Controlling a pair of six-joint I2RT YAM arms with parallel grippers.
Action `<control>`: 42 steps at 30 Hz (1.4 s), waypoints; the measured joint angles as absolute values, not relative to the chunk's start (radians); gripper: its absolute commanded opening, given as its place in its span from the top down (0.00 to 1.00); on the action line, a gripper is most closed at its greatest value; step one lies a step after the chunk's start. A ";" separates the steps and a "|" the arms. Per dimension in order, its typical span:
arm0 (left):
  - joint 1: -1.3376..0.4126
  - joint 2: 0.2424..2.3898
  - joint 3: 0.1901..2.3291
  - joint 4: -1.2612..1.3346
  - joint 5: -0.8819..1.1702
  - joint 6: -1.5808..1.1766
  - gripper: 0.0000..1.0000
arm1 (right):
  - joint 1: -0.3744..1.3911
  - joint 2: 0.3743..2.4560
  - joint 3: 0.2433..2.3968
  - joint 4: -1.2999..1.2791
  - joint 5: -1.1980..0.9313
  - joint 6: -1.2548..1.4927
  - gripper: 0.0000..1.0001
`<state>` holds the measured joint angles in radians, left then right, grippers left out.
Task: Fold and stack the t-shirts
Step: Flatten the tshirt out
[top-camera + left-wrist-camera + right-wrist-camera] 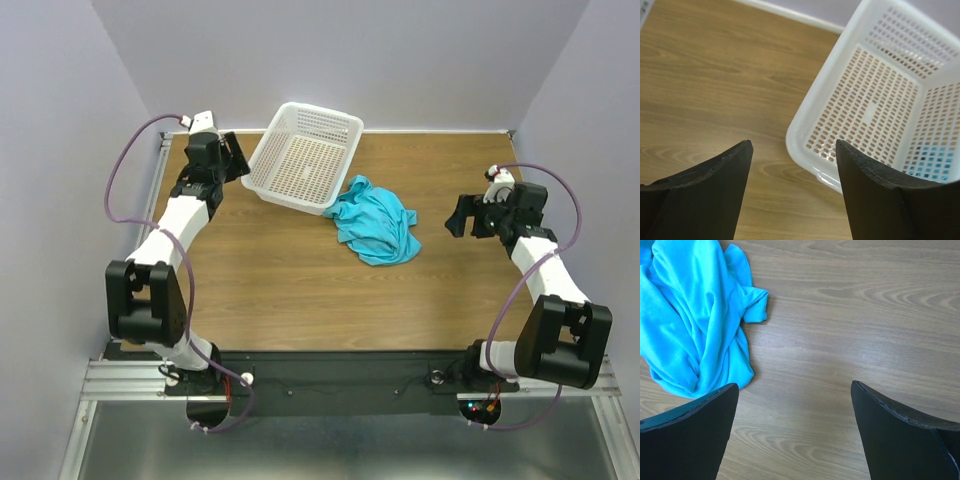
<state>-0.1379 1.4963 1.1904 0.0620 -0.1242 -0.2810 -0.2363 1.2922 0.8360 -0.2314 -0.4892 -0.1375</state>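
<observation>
Top external view, one item: turquoise t-shirt [375, 222], crumpled on the table [290, 285] against the white basket [300, 155], not yet folded, since my left gripper [238, 160] and right gripper [458, 216] both stand spread wide, holding nothing.

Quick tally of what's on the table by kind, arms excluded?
turquoise t-shirt: 1
white mesh basket: 1
Total: 2
</observation>
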 measured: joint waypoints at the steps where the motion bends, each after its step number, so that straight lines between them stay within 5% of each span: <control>1: -0.126 1.521 1.191 0.060 -0.107 -0.279 0.24 | -0.236 1.292 0.836 -0.232 -0.490 -0.138 0.00; 10: -0.083 1.914 1.498 0.010 0.044 -0.123 0.29 | -0.237 1.311 0.836 -0.232 -0.498 -0.138 0.00; 19: -0.084 2.073 1.632 -0.048 0.174 0.072 0.39 | -0.237 1.319 0.836 -0.231 -0.499 -0.138 0.00; 22: -0.084 2.117 1.674 -0.072 0.203 0.106 0.53 | -0.237 1.327 0.836 -0.231 -0.502 -0.138 0.00; 25: -0.084 2.157 1.717 -0.096 0.234 0.131 0.81 | -0.237 1.330 0.836 -0.232 -0.503 -0.138 0.00; 29: -0.088 2.166 1.742 -0.118 0.260 0.144 0.99 | -0.237 1.330 0.836 -0.232 -0.505 -0.138 0.00; 42: 0.044 1.889 1.396 0.013 0.117 0.138 1.00 | -0.238 1.330 0.836 -0.231 -0.510 -0.137 0.00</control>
